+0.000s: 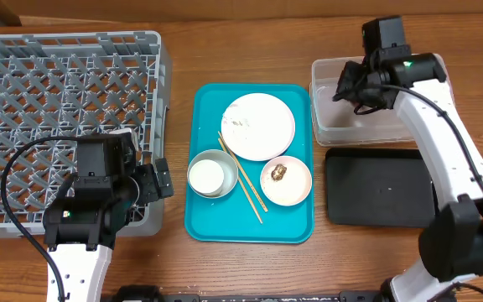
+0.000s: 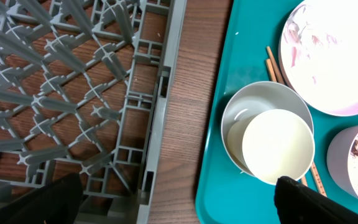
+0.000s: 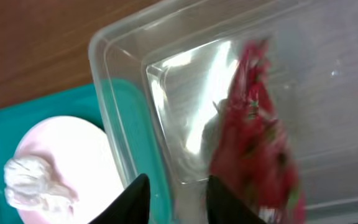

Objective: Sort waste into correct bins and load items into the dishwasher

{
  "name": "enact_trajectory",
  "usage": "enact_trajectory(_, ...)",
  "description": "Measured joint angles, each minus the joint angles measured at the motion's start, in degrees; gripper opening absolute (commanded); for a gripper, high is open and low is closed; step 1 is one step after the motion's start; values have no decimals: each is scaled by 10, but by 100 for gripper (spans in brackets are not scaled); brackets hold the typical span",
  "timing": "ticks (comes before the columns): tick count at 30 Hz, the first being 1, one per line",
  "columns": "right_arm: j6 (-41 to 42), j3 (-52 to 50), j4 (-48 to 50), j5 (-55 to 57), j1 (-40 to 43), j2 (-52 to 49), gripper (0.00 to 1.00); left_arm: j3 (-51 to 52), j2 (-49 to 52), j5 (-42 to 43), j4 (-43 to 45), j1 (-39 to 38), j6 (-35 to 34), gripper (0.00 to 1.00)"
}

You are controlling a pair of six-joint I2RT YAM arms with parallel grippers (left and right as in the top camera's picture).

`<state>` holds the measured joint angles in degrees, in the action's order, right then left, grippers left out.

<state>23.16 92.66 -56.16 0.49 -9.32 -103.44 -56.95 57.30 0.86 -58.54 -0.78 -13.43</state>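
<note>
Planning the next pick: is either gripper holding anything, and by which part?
Nothing held. Left gripper open. Right gripper's jaws stand apart above the clear tub; the red wrapper lies blurred beside them.

The overhead view looks straight down from high above and takes in the whole table (image 1: 250,268): rack (image 1: 74,40) at left, teal tray (image 1: 208,222) in the middle, clear tub (image 1: 319,92) at right. The left wrist view looks down from near, over the rack's right wall and the tray's left part. The bowl (image 2: 277,146) shows in both. The right wrist view is very close and tilted, over the tub's corner — its plate (image 3: 73,143) shows overhead too.
</note>
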Motion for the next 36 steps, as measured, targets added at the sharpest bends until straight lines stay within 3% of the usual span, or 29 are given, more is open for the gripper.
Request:
enact_trajectory(4,4,-1,29,-8,-1,0,32,0,0,0,0,0,0,100)
enact_trajectory(11,-18,0,93,-131,-22,0,45,0,0,0,0,0,0,100)
enact_trajectory(16,-31,0,101,-122,-115,-1,62,0,0,0,0,0,0,100)
enact_trajectory(18,-36,0,107,-99,-159,-7,64,0,0,0,0,0,0,100)
enact_trajectory(23,-37,3,140,-61,-227,-66,64,0,0,0,0,0,0,100)
enact_trajectory(33,-37,3,177,-40,-246,-192,64,0,0,0,0,0,0,100)
enact_trajectory(36,-36,3,177,-40,-246,-208,52,0,0,0,0,0,0,100)
